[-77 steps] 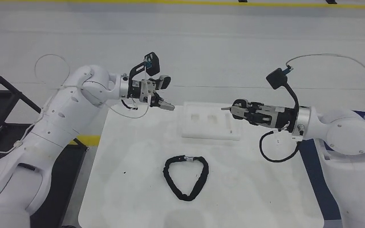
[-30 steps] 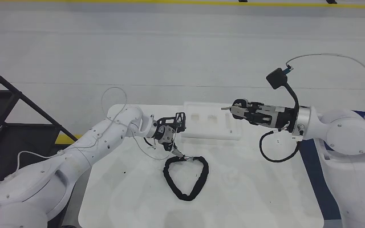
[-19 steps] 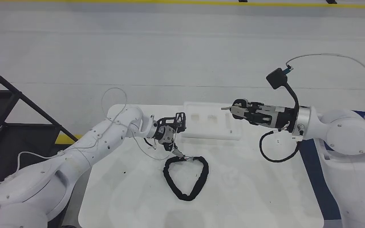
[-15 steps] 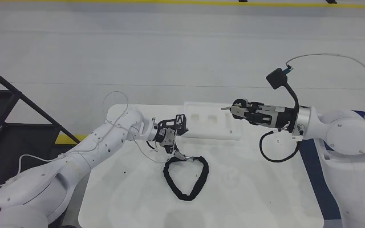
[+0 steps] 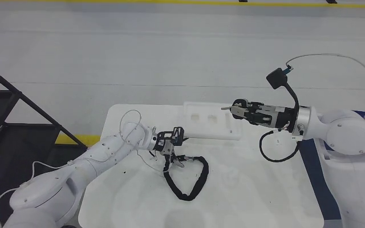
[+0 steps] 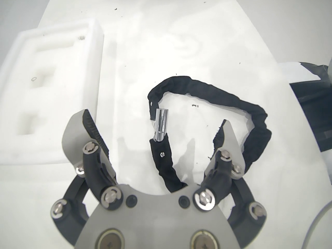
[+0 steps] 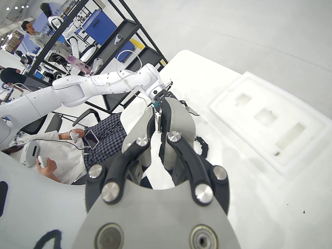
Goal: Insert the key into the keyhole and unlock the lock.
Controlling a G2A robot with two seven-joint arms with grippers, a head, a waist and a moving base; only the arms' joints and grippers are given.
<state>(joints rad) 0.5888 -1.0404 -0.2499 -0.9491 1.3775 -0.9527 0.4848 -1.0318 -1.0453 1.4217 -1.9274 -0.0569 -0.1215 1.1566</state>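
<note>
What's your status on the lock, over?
Left hand open, straddling silver cylinder of chain lock. Right hand shut on key, by foam tray. Nothing blocking the cylinder.

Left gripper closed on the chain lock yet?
No, the left gripper is open, its fingers spread to either side of the chain lock and clear of its silver cylinder.

Probably robotics lab: other robots (image 7: 55, 22), racks (image 7: 124, 26).
</note>
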